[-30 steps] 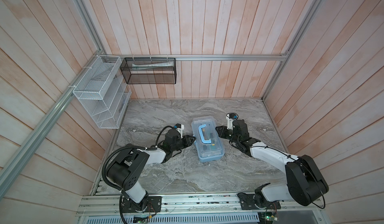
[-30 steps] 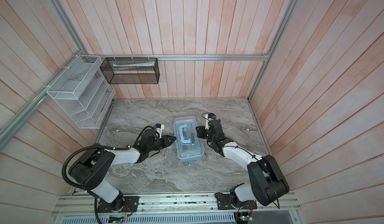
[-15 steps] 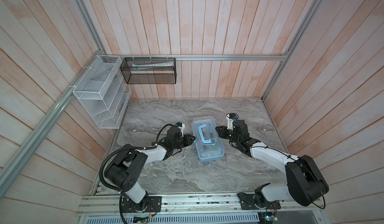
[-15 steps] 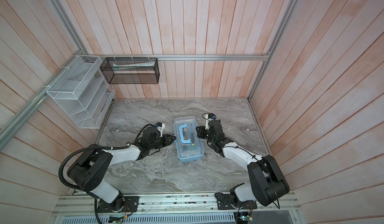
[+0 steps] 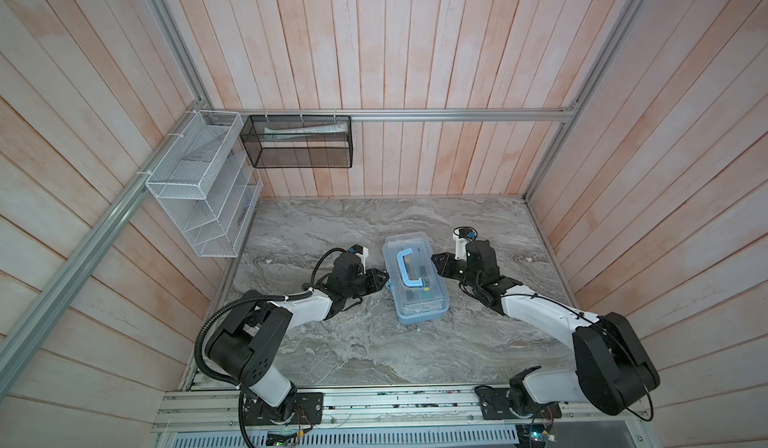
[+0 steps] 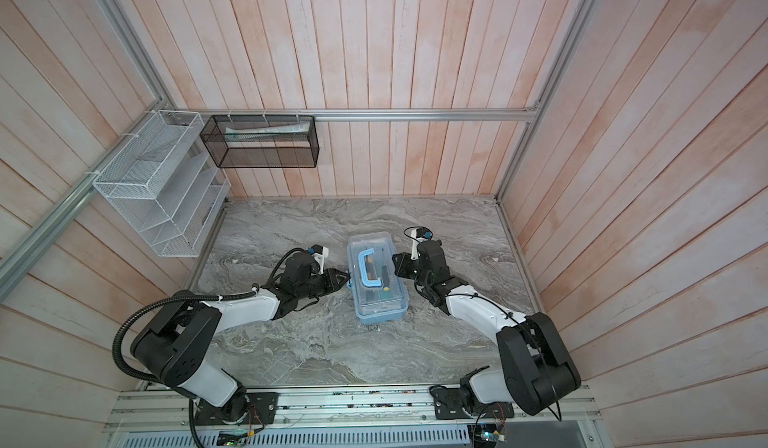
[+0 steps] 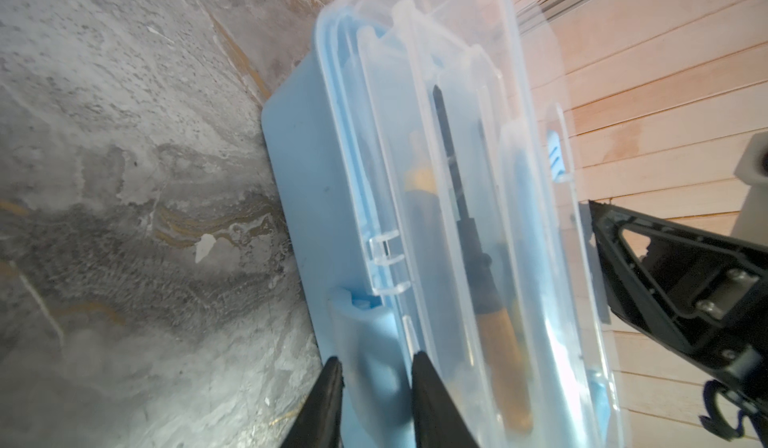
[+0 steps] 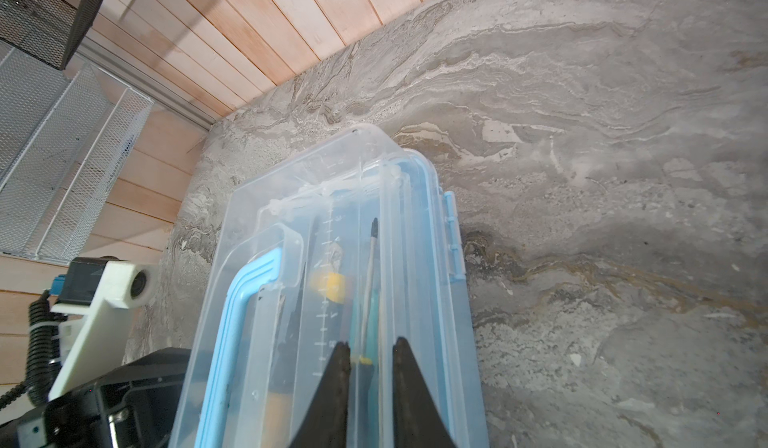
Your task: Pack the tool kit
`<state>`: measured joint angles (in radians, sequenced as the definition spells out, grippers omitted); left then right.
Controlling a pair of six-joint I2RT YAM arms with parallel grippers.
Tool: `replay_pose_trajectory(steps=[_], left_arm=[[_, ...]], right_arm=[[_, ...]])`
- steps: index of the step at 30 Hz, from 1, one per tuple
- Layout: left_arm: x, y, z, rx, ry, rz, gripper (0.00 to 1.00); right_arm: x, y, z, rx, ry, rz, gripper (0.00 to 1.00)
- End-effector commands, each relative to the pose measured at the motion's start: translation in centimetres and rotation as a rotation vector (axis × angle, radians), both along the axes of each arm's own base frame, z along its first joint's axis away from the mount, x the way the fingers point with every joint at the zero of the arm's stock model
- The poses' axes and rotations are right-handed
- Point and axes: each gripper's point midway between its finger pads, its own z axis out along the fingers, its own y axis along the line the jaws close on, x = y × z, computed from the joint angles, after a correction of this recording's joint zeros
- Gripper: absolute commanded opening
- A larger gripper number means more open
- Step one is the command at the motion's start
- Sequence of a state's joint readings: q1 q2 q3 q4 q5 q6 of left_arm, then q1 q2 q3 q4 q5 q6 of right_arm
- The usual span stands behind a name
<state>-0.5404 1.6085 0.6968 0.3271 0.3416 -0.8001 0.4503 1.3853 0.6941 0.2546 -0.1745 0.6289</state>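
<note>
The kit (image 5: 417, 300) lay on the counter (image 5: 332, 342) between the arms. Its lid (image 8: 332, 184) was down over the tools (image 8: 369, 267), so packing looked done. What seemed left was securing the latch (image 7: 365, 342). The left jaws clamped that latch. The right jaws, a narrow slit apart and empty, hung over the lid. Whether the latch had snapped home, or the right tips touched the lid, I could not tell. The tools showed only blurred through the plastic.
</note>
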Motion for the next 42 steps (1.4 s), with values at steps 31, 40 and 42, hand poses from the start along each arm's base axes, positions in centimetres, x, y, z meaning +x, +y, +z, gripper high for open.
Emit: replay_pose_trajectory(steps=[31,40,42], left_arm=[[-0.1,0.6,-2.2,-0.011,0.103,-0.024,0.28],[-0.2,1.2,-1.8,-0.052,0.098,-0.007,0.2],[-0.1,1.3,-1.6,-0.063,0.096,-0.006,0.2]], right_arm=[[-3.1,0.7,-5.2,-0.053,0.195,0.059,0.17],[-3.2,0.6,-5.4,-0.057,0.196,0.06,0.17],[-3.2,0.7,-5.6,-0.055,0.199,0.063,0.17]])
